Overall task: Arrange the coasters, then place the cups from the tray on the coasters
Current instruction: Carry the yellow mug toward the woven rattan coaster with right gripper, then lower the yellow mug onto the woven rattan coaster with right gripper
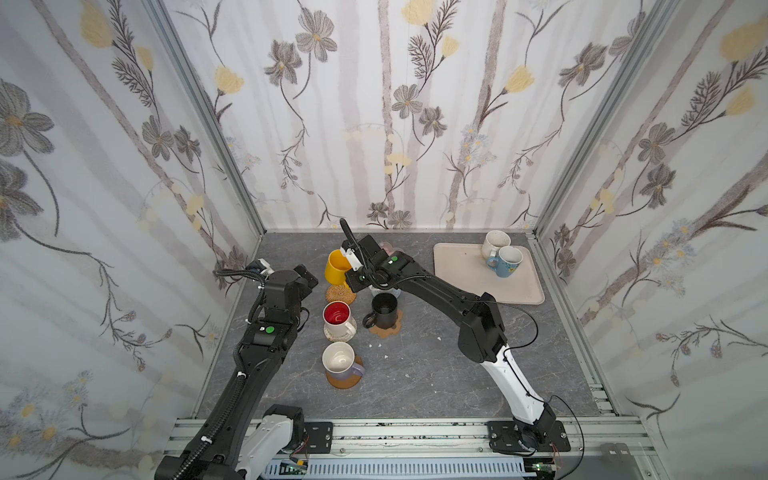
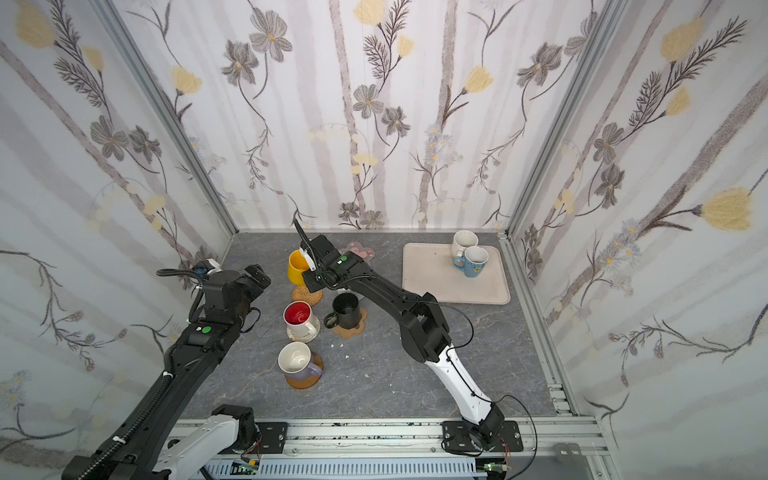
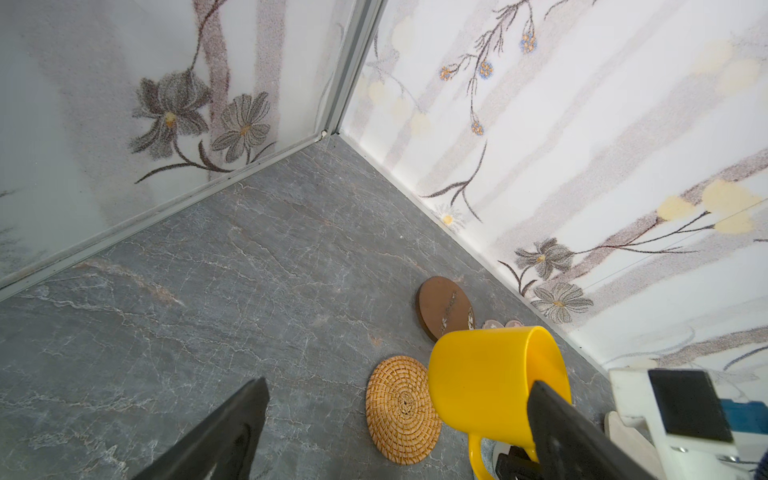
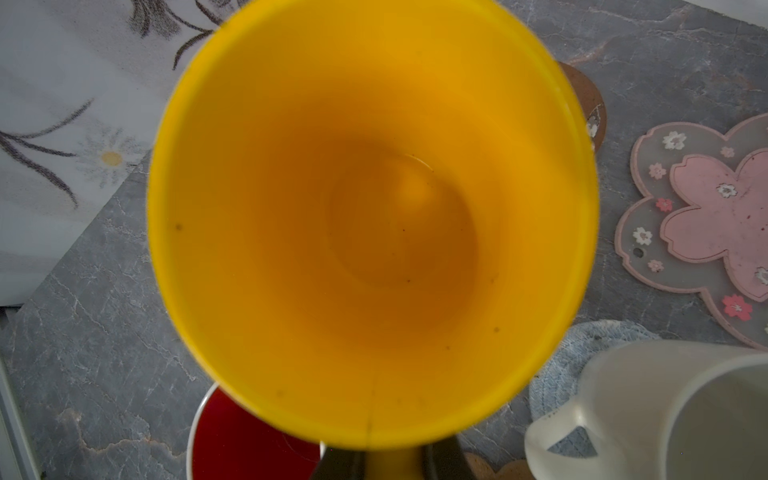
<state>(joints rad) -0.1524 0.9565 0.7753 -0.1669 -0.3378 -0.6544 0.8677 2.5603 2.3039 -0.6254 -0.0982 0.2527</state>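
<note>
Cups [image 1: 337,316] seated on coasters [image 1: 388,330] numbered four, the yellow cup [image 1: 337,266] hung tilted near the orange rattan coaster [image 1: 340,294], clamped in the right jaws, the left jaws stood apart, and two cups stood on the tray [image 1: 515,286].

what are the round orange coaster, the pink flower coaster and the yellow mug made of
The round orange coaster: seemingly woven rattan, matte, coiled braid.
The pink flower coaster: likely soft silicone or PVC, translucent rim, printed blossoms.
The yellow mug: smooth, slight sheen; ceramic or plastic, can't tell.
</note>
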